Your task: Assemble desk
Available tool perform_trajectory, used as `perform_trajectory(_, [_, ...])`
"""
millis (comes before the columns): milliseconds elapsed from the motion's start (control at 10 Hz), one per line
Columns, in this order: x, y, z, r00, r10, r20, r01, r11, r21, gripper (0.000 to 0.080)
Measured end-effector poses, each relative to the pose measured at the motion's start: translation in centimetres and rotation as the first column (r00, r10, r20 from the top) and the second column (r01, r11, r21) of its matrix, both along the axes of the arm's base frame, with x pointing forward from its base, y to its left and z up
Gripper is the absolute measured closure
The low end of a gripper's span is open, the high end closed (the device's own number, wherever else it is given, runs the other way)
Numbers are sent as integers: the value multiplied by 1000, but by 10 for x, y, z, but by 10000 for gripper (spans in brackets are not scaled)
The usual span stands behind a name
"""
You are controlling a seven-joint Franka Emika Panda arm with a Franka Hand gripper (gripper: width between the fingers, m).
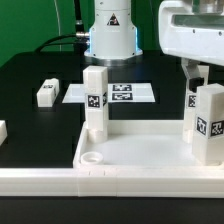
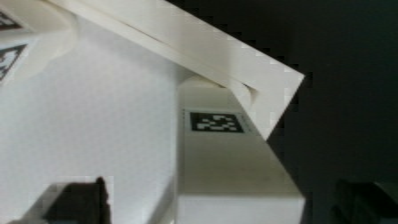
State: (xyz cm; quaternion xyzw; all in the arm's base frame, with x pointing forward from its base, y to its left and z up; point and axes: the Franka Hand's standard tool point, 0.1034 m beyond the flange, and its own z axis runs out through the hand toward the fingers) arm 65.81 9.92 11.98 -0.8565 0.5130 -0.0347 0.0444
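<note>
The white tabletop [image 1: 140, 160] lies at the front with its rim up. One white leg [image 1: 96, 100] stands upright in its corner at the exterior view's left. A second leg [image 1: 210, 125] stands at the tabletop's corner at the exterior view's right. My gripper [image 1: 205, 85] is lowered over this second leg, with one dark finger [image 1: 190, 98] beside it. In the wrist view the gripper [image 2: 214, 200] is open. Its fingers [image 2: 75, 203] straddle the tagged leg [image 2: 231, 160] with a gap on both sides, above the tabletop [image 2: 89, 120].
A loose white leg [image 1: 46, 93] lies on the black table at the exterior view's left, and another [image 1: 2, 130] shows at the left edge. The marker board [image 1: 110, 93] lies behind the tabletop, before the robot's base [image 1: 110, 35].
</note>
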Motion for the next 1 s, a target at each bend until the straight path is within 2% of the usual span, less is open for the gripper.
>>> perform_trajectory(200, [0, 0, 0, 979, 202, 6, -202, 979, -23, 156])
perform_trajectory(500, [0, 0, -1, 869, 494, 1, -493, 868, -63, 150])
perform_trajectory(700, [0, -3, -5, 722, 691, -13, -690, 719, -89, 150])
perform_trajectory(800, [-1, -1, -6, 701, 713, -18, -711, 697, -90, 150])
perform_trajectory(1000, [0, 0, -5, 598, 801, -32, -799, 592, -108, 150])
